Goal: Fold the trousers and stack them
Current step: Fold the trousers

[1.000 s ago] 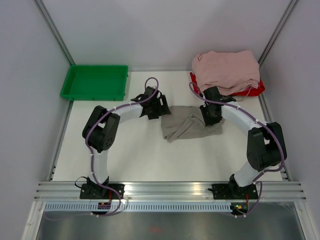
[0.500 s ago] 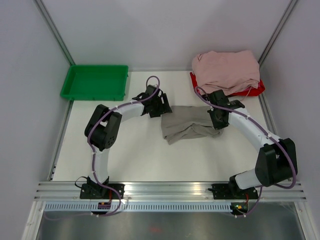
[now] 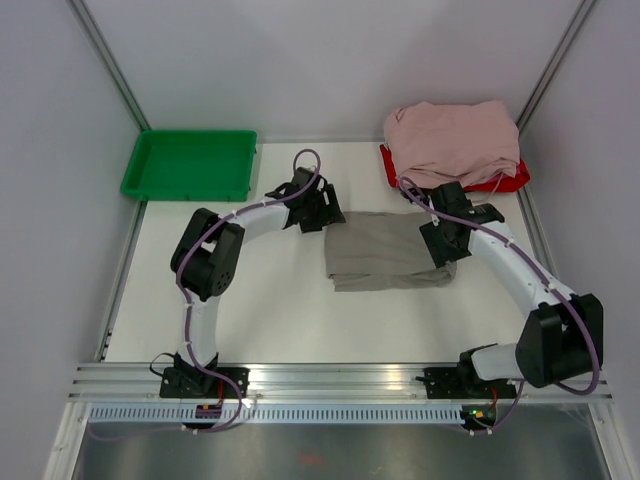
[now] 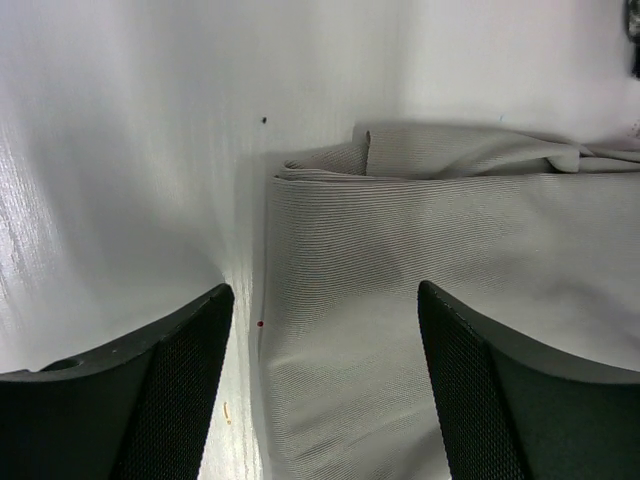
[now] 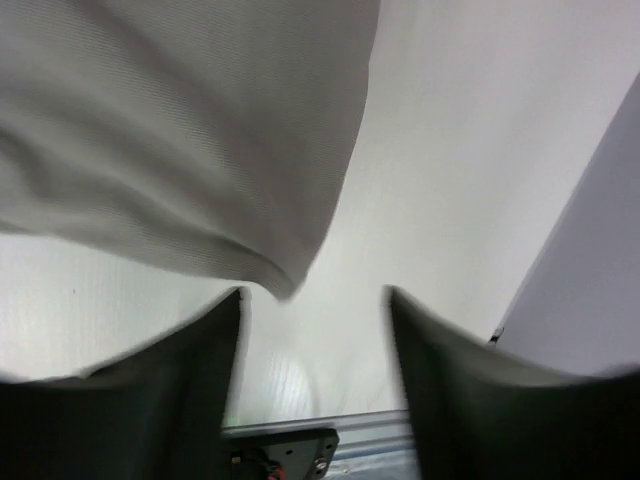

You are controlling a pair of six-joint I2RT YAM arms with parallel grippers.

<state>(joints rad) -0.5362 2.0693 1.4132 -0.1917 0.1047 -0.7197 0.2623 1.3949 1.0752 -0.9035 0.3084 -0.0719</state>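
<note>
The grey-beige trousers [image 3: 385, 250] lie folded in a flat rectangle on the middle of the white table. My left gripper [image 3: 324, 212] is open at their far left corner. In the left wrist view the folded fabric [image 4: 420, 270] lies between and beyond its open gripper [image 4: 325, 400], and nothing is held. My right gripper [image 3: 446, 248] is open at the trousers' right edge. In the blurred right wrist view a corner of the fabric [image 5: 180, 130] shows at the upper left, just beyond the open, empty gripper [image 5: 315, 390].
A green tray [image 3: 190, 163] stands at the back left. A pile of pale pink garments [image 3: 455, 140] lies on a red tray [image 3: 512, 178] at the back right, close behind my right arm. A metal rail [image 3: 340, 380] runs along the near edge.
My right arm has swung right and toward the near side. The trousers, bunched before, now lie spread flatter and wider to the right. My left gripper has barely moved.
</note>
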